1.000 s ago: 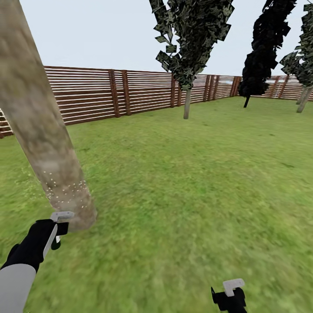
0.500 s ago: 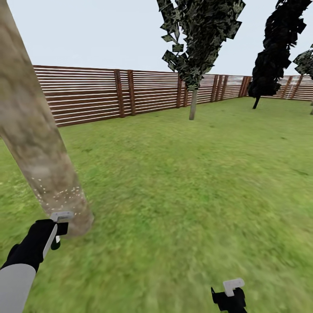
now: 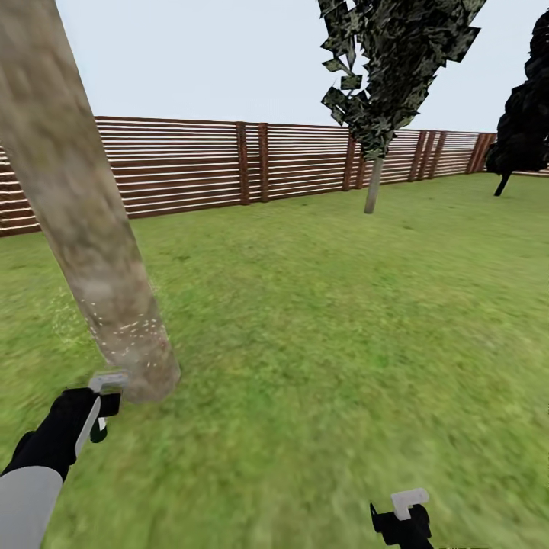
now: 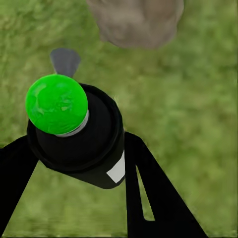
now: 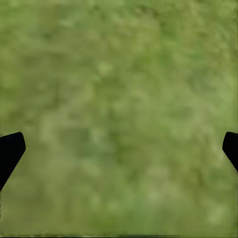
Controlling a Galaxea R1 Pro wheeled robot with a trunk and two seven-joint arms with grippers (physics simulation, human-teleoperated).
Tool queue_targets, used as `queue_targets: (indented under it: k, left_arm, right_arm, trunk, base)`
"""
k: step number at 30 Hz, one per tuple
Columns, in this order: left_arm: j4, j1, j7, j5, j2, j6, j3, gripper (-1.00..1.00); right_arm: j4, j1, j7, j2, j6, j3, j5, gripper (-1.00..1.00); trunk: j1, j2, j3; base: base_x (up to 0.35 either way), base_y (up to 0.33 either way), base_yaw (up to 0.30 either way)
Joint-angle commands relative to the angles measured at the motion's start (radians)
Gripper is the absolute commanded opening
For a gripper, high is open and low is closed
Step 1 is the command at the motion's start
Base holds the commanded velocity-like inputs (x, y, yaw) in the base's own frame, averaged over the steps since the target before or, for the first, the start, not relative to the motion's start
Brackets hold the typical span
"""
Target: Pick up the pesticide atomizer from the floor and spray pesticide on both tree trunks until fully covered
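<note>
Dark-grey and cylindrical, the pesticide atomizer [image 4: 82,144] sat between the two black fingers [image 4: 148,198] of the left gripper [image 4: 74,163], which were closed against its sides. In the left wrist view its top carried a glossy bright green dome over a pale collar, with a small white patch on the body wall. The head view gave much less: only a sliver of dark body below a light-grey finger plate of the left gripper [image 3: 103,404], low at the left beside the tree base.

Near tree trunk [image 3: 91,229]: thick, smooth, pale grey-beige with faint mottling, leaning in the head view and flaring a little at the foot. Fine pale specks dotted its lower part. The left wrist view showed the same trunk [image 4: 136,22] only as a blurred beige mass beyond the atomizer, plus a small grey blot on the grass near the green dome; what that blot was could not be told.

Right gripper [image 3: 402,518] was low at the right of the head view, black with a white plate. In the right wrist view only two black fingertips [image 5: 10,151] appeared at opposite edges, wide apart, holding nothing, over blurry grass.

Second tree [image 3: 377,114] stood well away by the fence, with a thin pale trunk and a mottled dark-green blocky crown. A black-green narrow tree [image 3: 522,122] stood further right.

Ground: green grass lawn [image 3: 343,320], soft-textured. Brown horizontal-slat wooden fence [image 3: 213,164] bounded it; pale grey sky above.
</note>
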Motion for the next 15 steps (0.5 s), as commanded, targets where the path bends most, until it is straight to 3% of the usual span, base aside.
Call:
queue_targets:
  k: [1,2,3,4,6,8,9,11,12,13,14,15]
  left_arm:
    - [0.003,0.008,-0.011,-0.008,-0.001,-0.011,0.005,-1.0]
    - [0.012,0.014,-0.015,-0.008,-0.001,-0.042,0.006,-1.0]
    - [0.061,0.039,-0.023,-0.012,-0.002,-0.118,-0.005,-1.0]
    - [0.106,0.06,-0.036,-0.017,0.001,-0.2,-0.052,-1.0]
    - [0.149,0.084,-0.084,-0.02,0.006,-0.277,-0.1,-1.0]
    - [0.175,0.113,-0.193,-0.045,0.01,-0.365,-0.121,-1.0]
    - [0.182,0.121,-0.255,-0.08,0.011,-0.41,-0.125,-1.0]
    - [0.187,0.127,-0.399,-0.186,0.015,-0.492,-0.127,-1.0]
    - [0.188,0.128,-0.479,-0.23,0.015,-0.529,-0.126,-1.0]
    - [0.188,0.128,-0.557,-0.258,0.015,-0.563,-0.127,-1.0]
    - [0.189,0.129,-0.683,-0.286,0.015,-0.62,-0.128,-1.0]
    - [0.189,0.129,-0.726,-0.301,0.015,-0.638,-0.128,-1.0]
  right_arm:
    - [0.001,0.0,-0.009,0.0,-0.001,0.003,0.01,1.0]
    - [0.001,0.0,-0.009,0.0,-0.001,0.003,0.01,1.0]
    - [0.001,0.0,-0.009,0.0,-0.001,0.003,0.01,1.0]
    - [0.001,0.0,-0.008,-0.002,-0.001,0.003,0.01,1.0]
    - [-0.001,0.0,-0.008,-0.002,-0.001,0.004,0.01,1.0]
    - [-0.006,0.0,-0.003,0.0,-0.001,0.01,0.013,1.0]
    - [-0.009,-0.001,-0.001,0.001,-0.001,0.012,0.015,1.0]
    - [-0.036,-0.002,0.014,0.002,0.001,0.016,0.025,1.0]
    - [-0.081,-0.002,0.05,0.001,0.002,0.028,0.054,1.0]
    - [-0.135,-0.002,0.112,0.0,0.005,0.04,0.099,1.0]
    - [-0.21,-0.002,0.239,-0.003,0.025,0.049,0.165,1.0]
    - [-0.233,-0.002,0.286,-0.004,0.039,0.051,0.181,1.0]
  trunk:
    - [-0.001,0.0,-0.001]
    - [-0.001,0.0,-0.001]
    - [-0.001,0.0,-0.001]
    - [-0.001,0.0,-0.001]
    - [-0.001,0.0,-0.001]
    - [-0.001,0.0,-0.001]
    - [-0.001,0.0,-0.001]
    - [-0.001,0.0,-0.001]
    - [-0.001,0.0,-0.001]
    - [-0.001,0.0,-0.001]
    - [-0.001,0.0,-0.001]
    - [-0.001,0.0,-0.001]
  base:
    - [-0.281,-0.148,0.106]
    - [-0.296,-0.113,0.054]
    - [-0.306,-0.049,0.022]
    - [-0.311,-0.02,0.009]
    - [-0.313,-0.008,0.004]
    - [-0.316,-0.003,0.001]
    - [-0.319,-0.001,0.0]
    - [-0.324,0.0,0.0]
    - [-0.327,0.0,0.0]
    - [-0.283,0.0,0.0]
    - [-0.097,0.0,0.0]
    - [-0.062,0.0,0.0]
